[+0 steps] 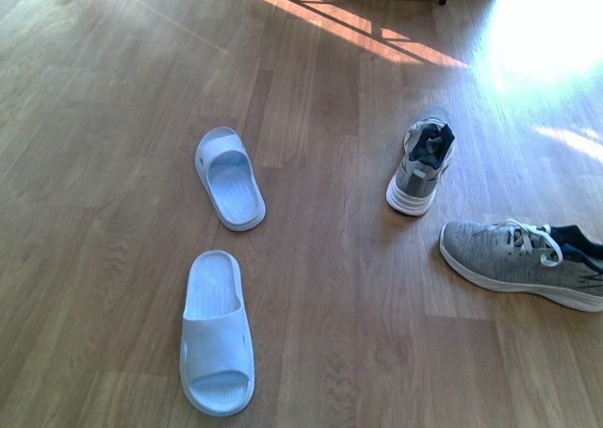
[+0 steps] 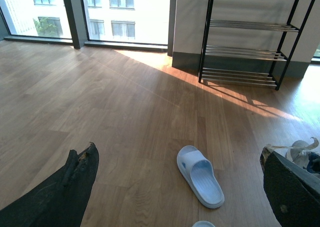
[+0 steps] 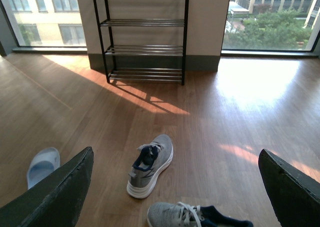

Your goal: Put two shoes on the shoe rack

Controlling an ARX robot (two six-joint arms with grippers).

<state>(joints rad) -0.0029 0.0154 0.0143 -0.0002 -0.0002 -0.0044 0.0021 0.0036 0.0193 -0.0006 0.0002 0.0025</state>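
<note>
- Our left gripper [image 2: 178, 151] and right gripper [image 3: 176, 152] both hung spread wide, holding nothing.
- A grey knit, white-soled sneaker [image 1: 421, 164] stood far right, with its mate [image 1: 523, 258] near right. A pale blue-white rubber slide [image 1: 229, 178] and its twin [image 1: 218, 334] lay left. We judged that a mismatched pair could get picked.
- The black-framed, silver-rodded shoe rack [image 3: 145, 50] stood far off, well apart from every shoe. A loose pinch on soft knit might slip during the carry, or a sole might tip between the rods.
</note>
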